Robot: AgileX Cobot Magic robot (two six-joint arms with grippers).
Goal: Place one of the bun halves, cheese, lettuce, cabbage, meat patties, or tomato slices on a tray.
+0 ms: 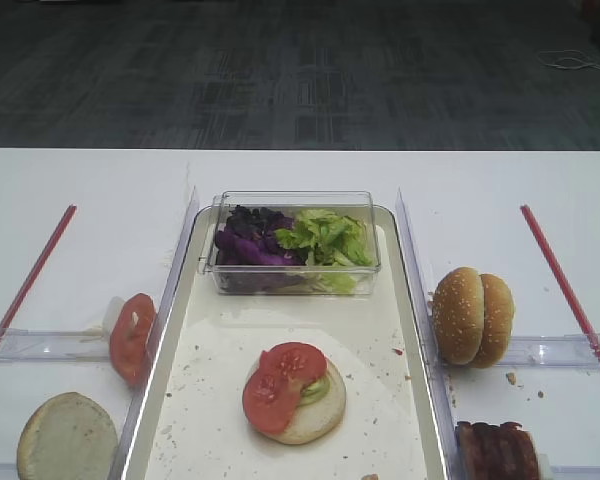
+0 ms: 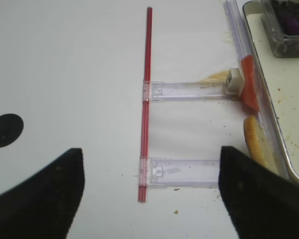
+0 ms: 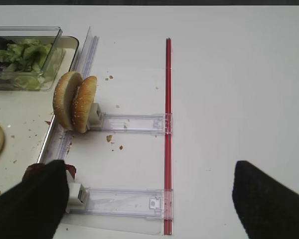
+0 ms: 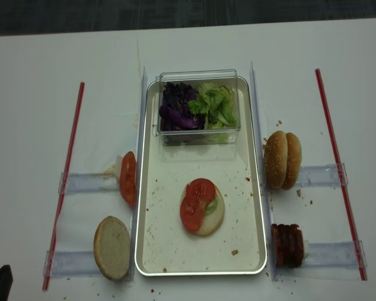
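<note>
On the cream tray (image 4: 166, 244) lies a pale bun half (image 4: 214, 221) with a bit of lettuce and two tomato slices (image 4: 197, 204) on top. More tomato slices (image 1: 130, 335) and a flat bun half (image 1: 67, 437) stand left of the tray. Sesame bun halves (image 1: 472, 315) and meat patties (image 1: 497, 450) stand to its right. Cabbage (image 1: 245, 245) and lettuce (image 1: 325, 238) fill a clear box. Cheese is out of view. My left gripper (image 2: 149, 194) hangs open over the left racks, holding nothing. My right gripper (image 3: 149, 199) is open over the right racks, its left finger covering the patties.
The clear plastic box (image 4: 199, 135) sits at the tray's far end. Red strips (image 4: 67, 169) (image 4: 338, 169) and clear plastic racks (image 4: 88, 183) (image 4: 323, 175) flank the tray on the white table. Crumbs dot the tray and the table.
</note>
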